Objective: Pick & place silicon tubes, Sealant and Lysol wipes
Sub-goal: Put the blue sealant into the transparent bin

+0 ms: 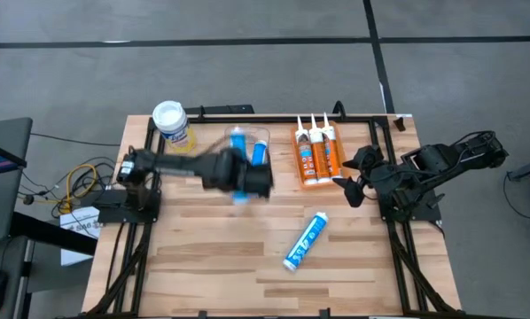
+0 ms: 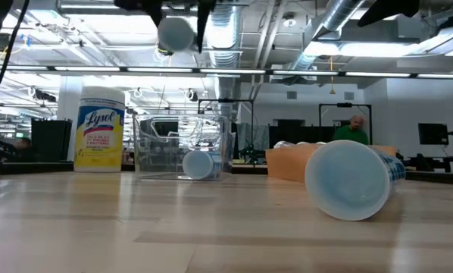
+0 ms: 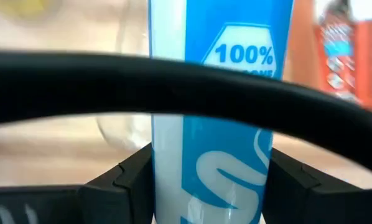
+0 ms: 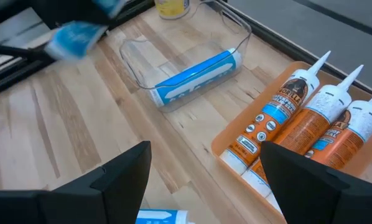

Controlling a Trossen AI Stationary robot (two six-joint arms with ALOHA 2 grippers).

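My left gripper (image 1: 247, 182) hangs over the table's middle, at the near side of the clear plastic bin (image 1: 267, 133), shut on a blue and white silicone tube (image 3: 217, 124). A second blue tube (image 4: 195, 78) lies inside the bin. A third (image 1: 305, 241) lies on its side on the bare table. Three orange sealant tubes (image 1: 316, 155) lie side by side in an orange tray. The Lysol wipes (image 1: 172, 124) stand upright at the far left. My right gripper (image 1: 352, 182) waits open at the right, near the tray, touching nothing. My left gripper pinches the tube's round body (image 3: 167, 168) between its two fingers (image 3: 127, 177), which lie across the tube. The fingers slant down from the table's left. The tube is lifted clear of the table, its round end (image 2: 175, 34) facing the near edge.
The bin, the tray and the wipes canister line the far side of the wooden table (image 1: 203, 266). Black frame rails (image 1: 123, 266) run along the left and right edges. Cables (image 1: 74, 186) lie beyond the left edge. A person (image 2: 354, 130) sits far behind the table.
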